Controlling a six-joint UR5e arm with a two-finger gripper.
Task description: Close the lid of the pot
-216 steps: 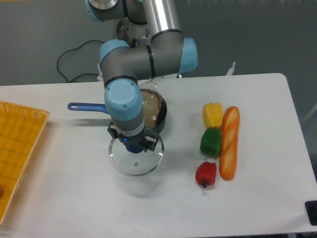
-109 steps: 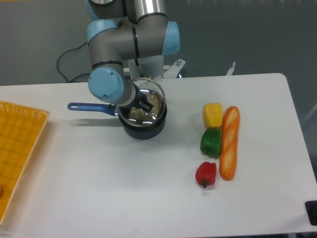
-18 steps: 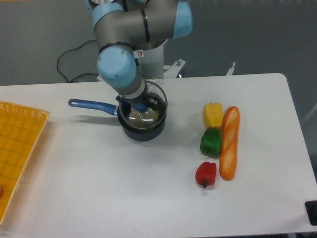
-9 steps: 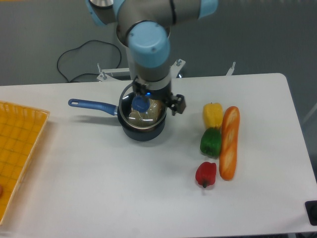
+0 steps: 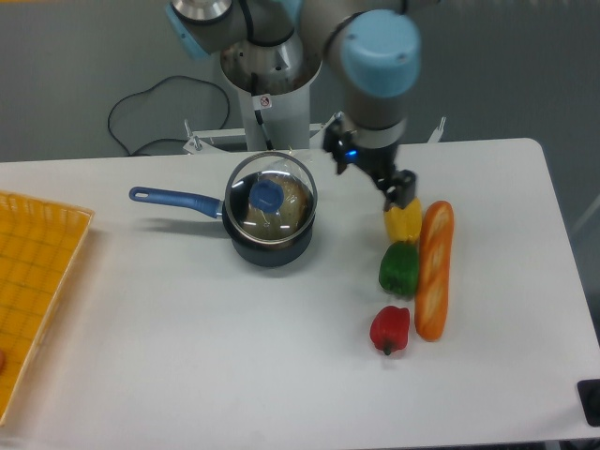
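Pot lid (image 5: 270,196) sits on pot (image 5: 269,236), centre-left of frame. Gripper (image 5: 401,192) hangs right of it, above yellow pepper (image 5: 403,221); holds nothing, finger spread can't be told.

A long orange baguette loaf (image 5: 434,270) lay at three o'clock beside stacked yellow (image 5: 404,222), green (image 5: 398,268) and red (image 5: 390,329) peppers; an orange, seemingly mesh tray (image 5: 30,281) sat at nine.

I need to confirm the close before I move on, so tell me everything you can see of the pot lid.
The pot lid is a round clear glass disc with a thin metal rim and a blue centre knob. It sits tilted on top of the dark pot, covering its opening, with the contents showing through the glass. Nothing else touches it; the tool is off to the side, above the yellow pepper.
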